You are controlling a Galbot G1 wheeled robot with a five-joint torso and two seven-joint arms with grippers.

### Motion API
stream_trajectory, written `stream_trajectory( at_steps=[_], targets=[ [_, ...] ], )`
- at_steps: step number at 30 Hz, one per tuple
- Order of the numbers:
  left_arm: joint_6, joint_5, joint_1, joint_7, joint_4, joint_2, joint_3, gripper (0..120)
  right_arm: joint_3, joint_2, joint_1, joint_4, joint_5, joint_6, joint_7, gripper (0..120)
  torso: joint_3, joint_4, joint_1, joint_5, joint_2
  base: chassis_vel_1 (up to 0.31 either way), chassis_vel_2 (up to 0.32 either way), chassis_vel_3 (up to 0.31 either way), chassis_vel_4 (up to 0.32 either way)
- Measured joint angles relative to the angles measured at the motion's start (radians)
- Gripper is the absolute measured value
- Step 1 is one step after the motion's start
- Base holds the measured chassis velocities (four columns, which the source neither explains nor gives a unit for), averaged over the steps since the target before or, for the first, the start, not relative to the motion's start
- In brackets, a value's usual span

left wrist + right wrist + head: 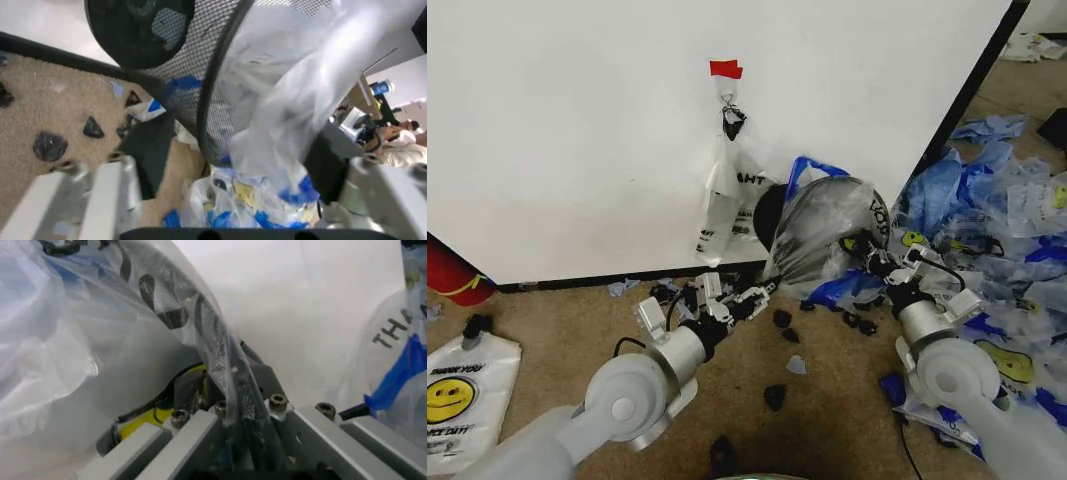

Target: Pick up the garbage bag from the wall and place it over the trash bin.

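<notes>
Lying tipped against the white wall (577, 130), the round black mesh trash bin (772, 212) is being draped with the crinkled clear garbage bag (822, 235), whose film is being pinched by the closed right gripper (874, 258); the left gripper (762, 293) is being held spread, empty, just left.

One black mesh trash bin (772, 215) lies tipped at the foot of the white wall (567, 130), with one clear garbage bag (822, 235) draped over it. Beside the bin, one narrower clear bag (722, 205) hangs under one piece of red tape (725, 69). Two hands work at the bin, the left hand (762, 293) and the right hand (877, 258).
</notes>
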Motion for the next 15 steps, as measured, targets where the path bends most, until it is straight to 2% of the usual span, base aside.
stream_trajectory(
  at_steps=[3,8,15],
  targets=[
    [0.006,-0.002,0.007,0.0,-0.007,0.003,-0.003,79,-0.002,0.002,0.0,-0.002,-0.012,0.0,0.002,0,0.0,0.0001,0.0,-0.0005,0.0,0.0,0.0,0.0,0.0],
    [0.011,0.01,0.037,0.0,-0.011,0.011,-0.022,98,-0.006,0.004,-0.003,-0.005,-0.02,-0.001,0.005,0,0.0,0.0001,0.0,-0.0002,0.0,0.0,0.0,0.0,0.0],
    [0.007,0.055,0.058,-0.012,-0.003,0.019,-0.031,100,-0.008,0.001,0.005,-0.013,-0.052,0.009,0.024,0,0.0,-0.0001,0.0,-0.0003,0.0,0.0,0.0,0.0,0.0]
  ],
)
